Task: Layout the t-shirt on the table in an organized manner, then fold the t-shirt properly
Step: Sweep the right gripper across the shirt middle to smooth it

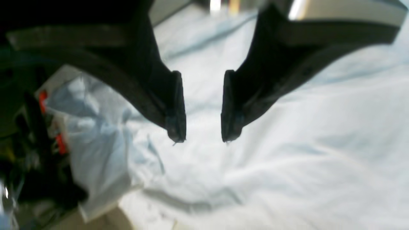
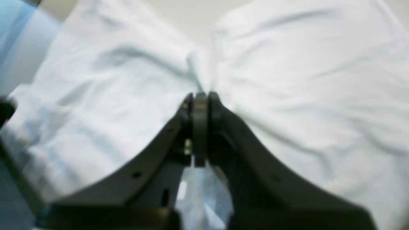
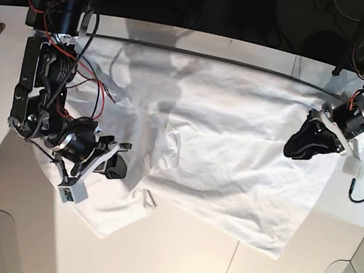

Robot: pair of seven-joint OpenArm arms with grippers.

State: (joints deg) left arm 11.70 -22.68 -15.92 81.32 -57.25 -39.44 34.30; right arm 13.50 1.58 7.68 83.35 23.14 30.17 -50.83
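The large wrinkled white cotton t-shirt (image 3: 227,157) lies spread across the wide matte white tabletop (image 3: 177,253), one corner reaching toward the near edge. The right tool (image 2: 200,95) is pinched tight on a bunched fold of the t-shirt near that side's edge. The left tool (image 1: 203,107) hangs above the cloth at the opposite side, jaws parted with nothing between them.
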